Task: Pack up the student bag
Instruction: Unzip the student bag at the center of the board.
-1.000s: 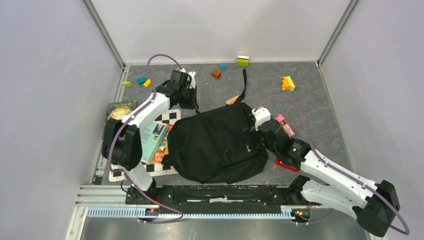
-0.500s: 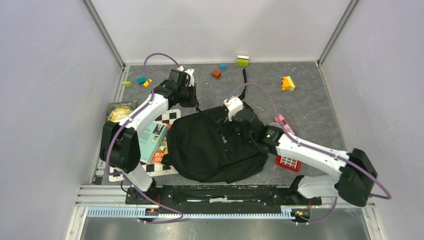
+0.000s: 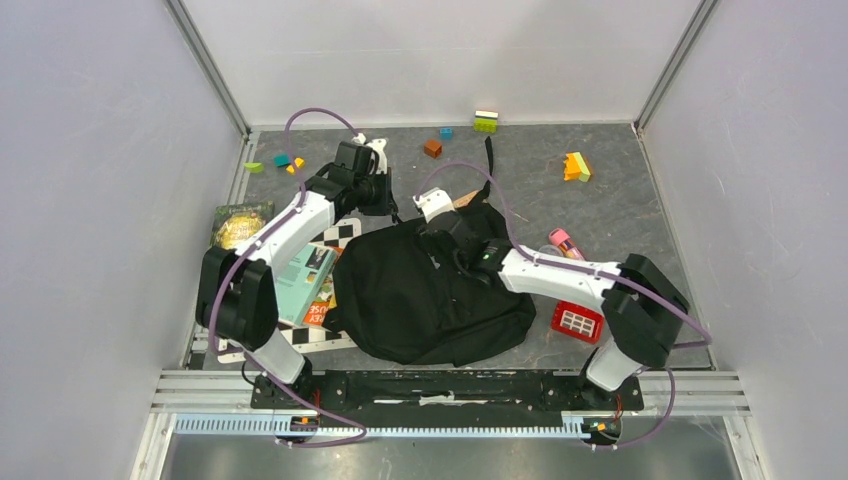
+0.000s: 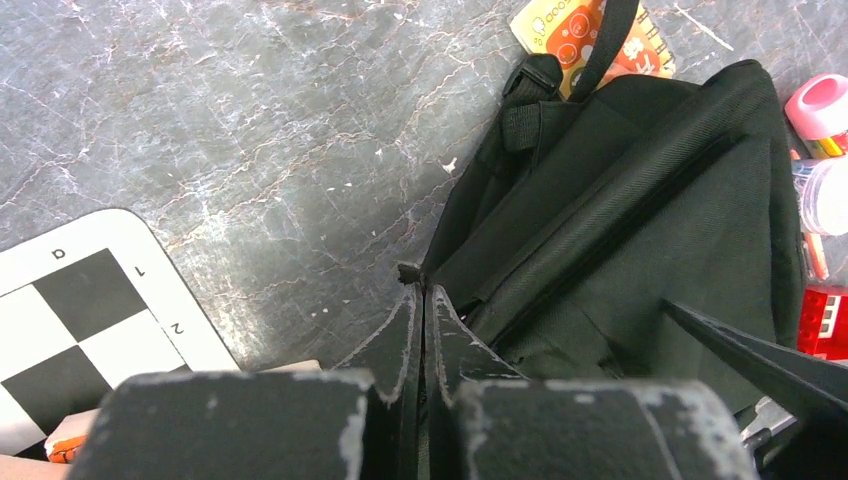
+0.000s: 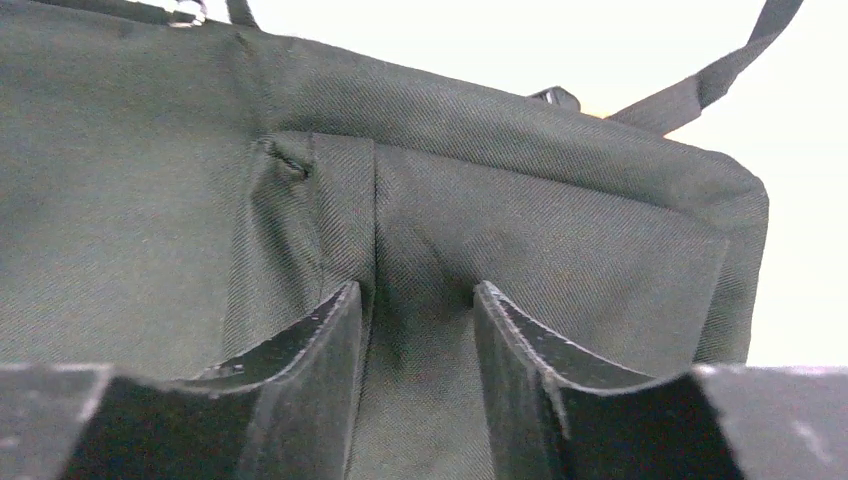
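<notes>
The student bag [image 3: 420,290] is a large black backpack lying flat mid-table, with one strap [image 3: 489,165] trailing toward the back. My left gripper [image 3: 385,207] is at the bag's upper left corner. In the left wrist view the jaws [image 4: 422,290] are shut on a thin edge of the bag [image 4: 640,200], and a small black tab shows at their tip. My right gripper [image 3: 440,232] rests on top of the bag near its upper edge. In the right wrist view it [image 5: 417,300] is open, with its fingertips [image 5: 330,330] pressed against the bag's fabric [image 5: 500,200].
Books [image 3: 310,280] and a checkered board [image 3: 345,232] lie left of the bag, with a green packet [image 3: 238,225] further left. A red item [image 3: 577,322] and a pink-capped marker [image 3: 566,243] lie to the right. An orange card [image 4: 590,30] lies under the strap. Toy blocks [image 3: 576,166] are scattered at the back.
My right arm has swung left across the bag, from its right edge to its upper middle. My left gripper has stayed at the bag's upper left corner.
</notes>
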`<act>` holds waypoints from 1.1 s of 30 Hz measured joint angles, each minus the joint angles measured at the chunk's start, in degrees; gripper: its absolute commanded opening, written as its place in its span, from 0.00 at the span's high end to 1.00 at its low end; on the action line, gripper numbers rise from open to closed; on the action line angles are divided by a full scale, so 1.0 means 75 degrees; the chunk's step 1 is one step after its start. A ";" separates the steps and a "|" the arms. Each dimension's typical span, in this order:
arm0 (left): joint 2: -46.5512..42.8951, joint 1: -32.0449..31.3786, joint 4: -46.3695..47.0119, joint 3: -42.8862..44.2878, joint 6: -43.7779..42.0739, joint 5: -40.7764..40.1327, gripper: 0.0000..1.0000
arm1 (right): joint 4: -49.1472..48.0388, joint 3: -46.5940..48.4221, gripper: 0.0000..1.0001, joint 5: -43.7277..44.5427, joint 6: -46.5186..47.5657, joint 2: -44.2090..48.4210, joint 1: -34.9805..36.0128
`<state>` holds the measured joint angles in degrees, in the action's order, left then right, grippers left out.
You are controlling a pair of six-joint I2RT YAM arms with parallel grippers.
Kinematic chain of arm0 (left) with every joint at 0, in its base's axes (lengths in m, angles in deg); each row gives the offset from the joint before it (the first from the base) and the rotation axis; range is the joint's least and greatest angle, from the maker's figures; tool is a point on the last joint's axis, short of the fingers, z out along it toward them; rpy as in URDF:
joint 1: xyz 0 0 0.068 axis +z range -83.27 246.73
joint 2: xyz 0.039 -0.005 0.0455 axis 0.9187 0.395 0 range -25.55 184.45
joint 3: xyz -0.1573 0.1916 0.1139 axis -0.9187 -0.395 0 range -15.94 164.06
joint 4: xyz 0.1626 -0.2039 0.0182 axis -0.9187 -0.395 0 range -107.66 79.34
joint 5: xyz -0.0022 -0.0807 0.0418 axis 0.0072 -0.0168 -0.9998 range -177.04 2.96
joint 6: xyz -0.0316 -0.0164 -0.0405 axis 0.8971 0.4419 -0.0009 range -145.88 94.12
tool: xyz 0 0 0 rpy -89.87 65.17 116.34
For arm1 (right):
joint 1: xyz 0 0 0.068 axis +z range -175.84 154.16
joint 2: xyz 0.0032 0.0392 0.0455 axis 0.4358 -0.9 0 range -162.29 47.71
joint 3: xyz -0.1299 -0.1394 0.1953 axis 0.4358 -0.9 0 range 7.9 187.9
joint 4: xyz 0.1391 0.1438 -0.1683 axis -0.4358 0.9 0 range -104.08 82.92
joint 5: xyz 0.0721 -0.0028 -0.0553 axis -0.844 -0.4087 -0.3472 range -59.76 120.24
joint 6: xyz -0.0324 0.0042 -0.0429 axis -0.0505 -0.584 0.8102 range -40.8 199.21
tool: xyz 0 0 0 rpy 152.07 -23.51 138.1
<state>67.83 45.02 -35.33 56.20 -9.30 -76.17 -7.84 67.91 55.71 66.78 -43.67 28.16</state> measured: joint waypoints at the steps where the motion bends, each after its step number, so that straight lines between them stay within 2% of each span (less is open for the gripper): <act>1: -0.0038 0.0000 0.0012 -0.0029 0.0000 0.0000 0.98 | -0.0035 0.0003 0.69 0.0099 0.0038 -0.0146 0.0000; 4: -0.0154 0.0000 0.0061 -0.0090 0.0000 -0.0020 0.98 | -0.0125 0.0020 0.99 0.0440 0.0131 -0.0490 0.0003; 5: -0.0187 0.0000 0.0090 -0.0111 0.0000 -0.0041 0.98 | -0.0140 0.0044 1.00 0.0592 0.0131 -0.0609 0.0000; 14: -0.0947 -0.0035 0.0111 -0.0644 -0.0006 -0.1142 0.98 | -0.0201 0.0052 1.00 0.1626 0.0076 -0.0927 -0.0105; 24: -0.2582 -0.0038 -0.0079 -0.1437 0.0000 -0.2643 0.98 | -0.0391 -0.0329 1.00 0.1842 -0.0163 -0.1189 -0.0440; 33: -0.3692 -0.0038 -0.1064 -0.1810 0.0373 -0.3669 0.98 | -0.0481 -0.0341 1.00 0.1839 -0.0163 -0.1370 -0.0478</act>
<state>40.14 44.74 -43.30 42.63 -6.51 -103.68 -11.45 65.35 69.50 65.56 -53.94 24.57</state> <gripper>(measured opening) 0.029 0.004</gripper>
